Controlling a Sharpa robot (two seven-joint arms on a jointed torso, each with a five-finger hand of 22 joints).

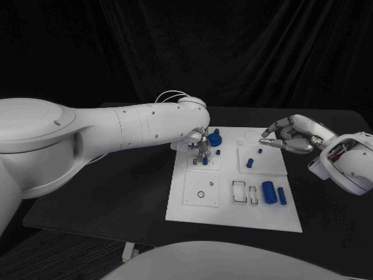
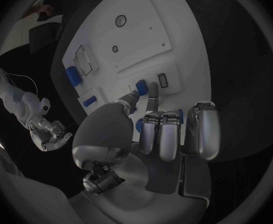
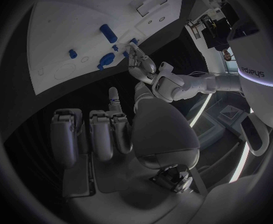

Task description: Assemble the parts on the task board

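The white task board (image 1: pixel 228 216) lies mid-table. Over its far left corner my left hand (image 1: pixel 200 142) reaches down. The left wrist view shows the thumb and one outstretched finger (image 2: pixel 152 90) pinching a small blue peg (image 2: pixel 140 87) at a raised oblong tile, beside a small slot (image 2: pixel 163 79). A round blue part (image 1: pixel 215 140) stands just behind that hand. Another blue peg (image 1: pixel 249 163) stands in the far right tile. Two blue cylinders (image 1: pixel 269 192) lie near the board's right edge. My right hand (image 1: pixel 291 135) hovers at the far right corner, fingers curled in and holding nothing.
The near left tile has a round hole (image 1: pixel 201 194), and rectangular slots (image 1: pixel 239 190) sit beside it. The board rests on the black table (image 1: pixel 111 192), with bare dark surface to its left. The thick left arm (image 1: pixel 111 131) crosses above the table's left side.
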